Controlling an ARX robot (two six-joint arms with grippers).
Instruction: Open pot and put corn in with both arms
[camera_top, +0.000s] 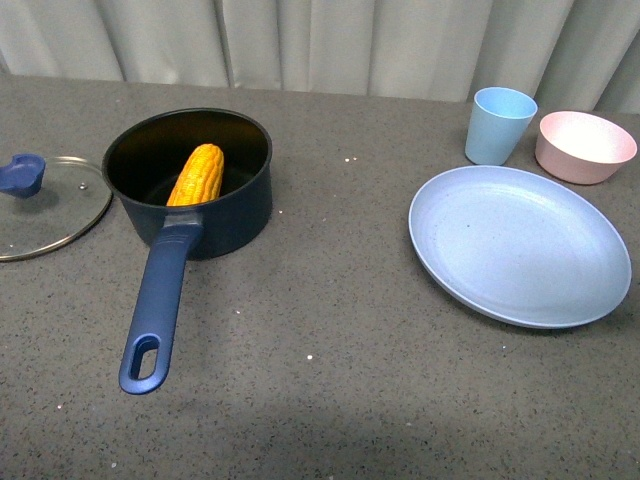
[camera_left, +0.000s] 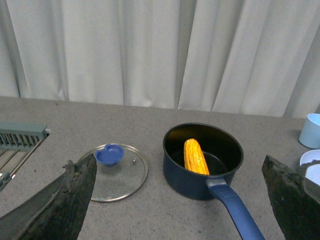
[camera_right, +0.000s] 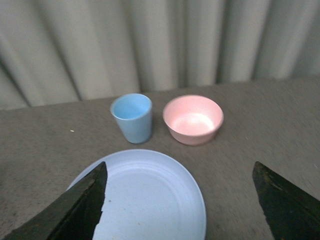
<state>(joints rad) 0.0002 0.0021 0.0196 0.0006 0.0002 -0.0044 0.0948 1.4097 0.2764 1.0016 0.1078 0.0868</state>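
Note:
The dark navy pot (camera_top: 230, 215) stands open on the grey table at the left, its long blue handle (camera_top: 158, 310) pointing toward me. The yellow corn (camera_top: 197, 175) lies inside it, leaning on the wall. The glass lid (camera_top: 45, 205) with a blue knob lies flat on the table left of the pot. Neither arm shows in the front view. In the left wrist view the pot (camera_left: 197, 182), the corn (camera_left: 195, 156) and the lid (camera_left: 117, 172) lie ahead of my open, empty left gripper (camera_left: 177, 202). My right gripper (camera_right: 182, 200) is open and empty short of the plate.
A large pale blue plate (camera_top: 520, 245) lies at the right, with a light blue cup (camera_top: 500, 125) and a pale pink bowl (camera_top: 585, 146) behind it. A grey rack (camera_left: 17, 145) shows at the table's left edge. A white curtain hangs behind the table.

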